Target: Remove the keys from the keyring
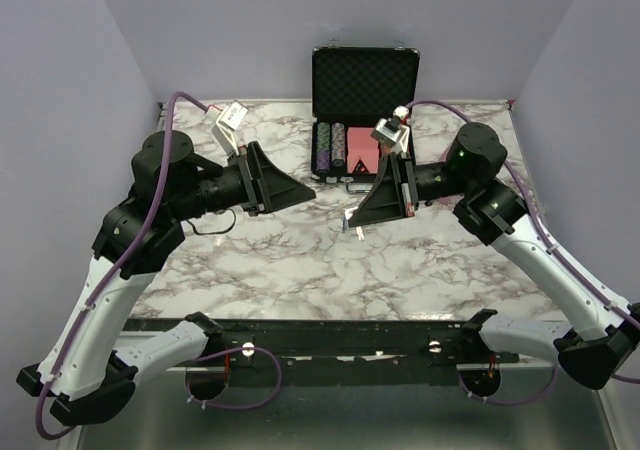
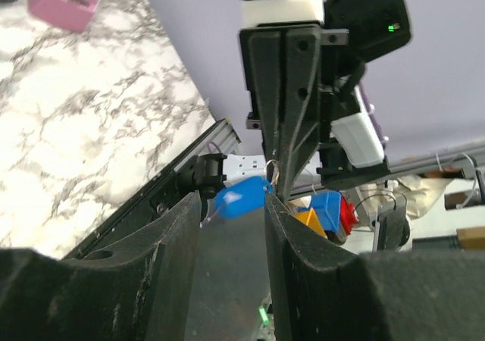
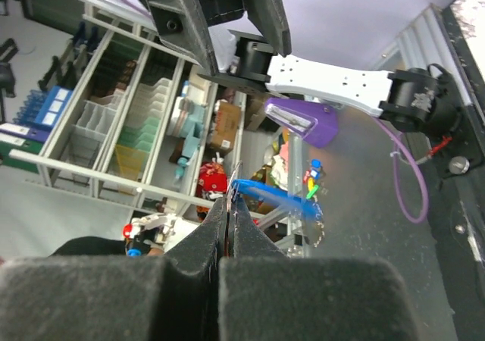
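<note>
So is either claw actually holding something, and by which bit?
The right gripper pinches the thin silvery metal keyring at its fingertips; the small blue plastic-headed key dangles from it. The open left gripper holds nothing.

Table: white marble-patterned top with grey veining. One black case stands on it at the far edge, centrally placed, lid raised upright.

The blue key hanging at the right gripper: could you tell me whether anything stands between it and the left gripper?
Nothing visible does. The key hangs in open air, in line with the gap of the open left gripper; the right gripper is shut on the keyring at the key's end.
</note>
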Action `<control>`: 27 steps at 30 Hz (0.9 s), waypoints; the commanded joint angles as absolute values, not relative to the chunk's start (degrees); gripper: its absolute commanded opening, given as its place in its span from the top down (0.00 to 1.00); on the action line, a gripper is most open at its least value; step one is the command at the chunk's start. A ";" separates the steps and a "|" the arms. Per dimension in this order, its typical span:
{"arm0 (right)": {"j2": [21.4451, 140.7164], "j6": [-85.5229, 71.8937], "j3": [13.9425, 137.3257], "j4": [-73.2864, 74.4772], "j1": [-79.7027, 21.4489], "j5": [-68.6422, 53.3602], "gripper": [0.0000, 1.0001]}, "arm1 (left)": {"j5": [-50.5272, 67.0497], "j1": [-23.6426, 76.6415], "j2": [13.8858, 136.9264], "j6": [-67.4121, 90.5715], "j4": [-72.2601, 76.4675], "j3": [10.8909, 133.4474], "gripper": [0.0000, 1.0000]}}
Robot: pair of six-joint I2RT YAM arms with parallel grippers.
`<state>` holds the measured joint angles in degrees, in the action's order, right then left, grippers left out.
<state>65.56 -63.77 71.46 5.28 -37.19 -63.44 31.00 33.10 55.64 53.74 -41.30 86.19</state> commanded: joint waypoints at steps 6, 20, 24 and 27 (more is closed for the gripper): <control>64.78 -80.15 69.96 -22.48 -37.62 -70.22 0.99 | 44.02 32.96 56.60 48.34 -26.99 88.86 0.52; 65.92 -81.04 70.40 -26.90 -37.71 -69.17 0.99 | 54.14 32.96 59.50 48.26 -19.16 90.61 0.42; 66.62 -79.28 69.70 -25.93 -37.70 -68.73 0.99 | 52.74 33.05 60.73 46.23 -22.67 92.28 0.42; 67.41 -78.22 69.61 -25.40 -37.62 -68.47 0.99 | 50.02 32.96 61.17 45.44 -25.12 92.90 0.42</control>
